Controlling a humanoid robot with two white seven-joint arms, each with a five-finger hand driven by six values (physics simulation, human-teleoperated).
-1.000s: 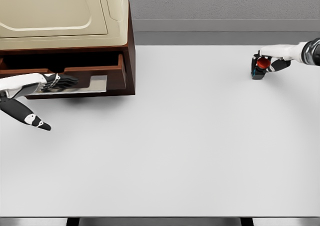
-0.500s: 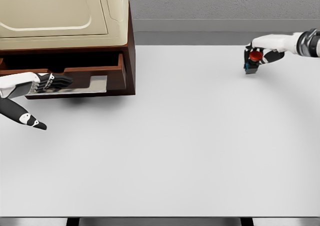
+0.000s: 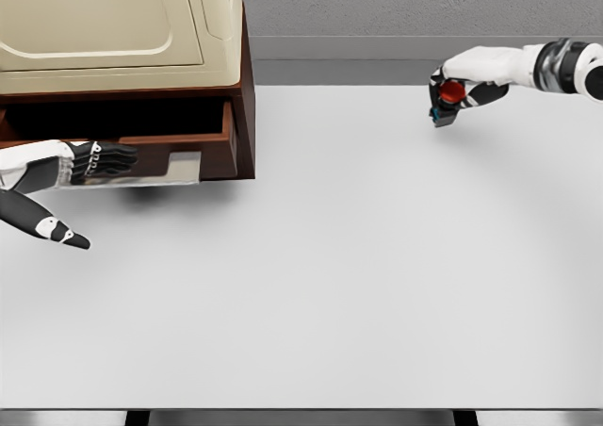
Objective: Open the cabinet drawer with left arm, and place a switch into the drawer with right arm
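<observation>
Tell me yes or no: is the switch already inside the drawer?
No. The right hand holds the switch above the table's far right, well apart from the open drawer at left.

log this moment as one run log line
drawer: open | left robot hand: at drawer front | right robot hand: holding switch above table
</observation>
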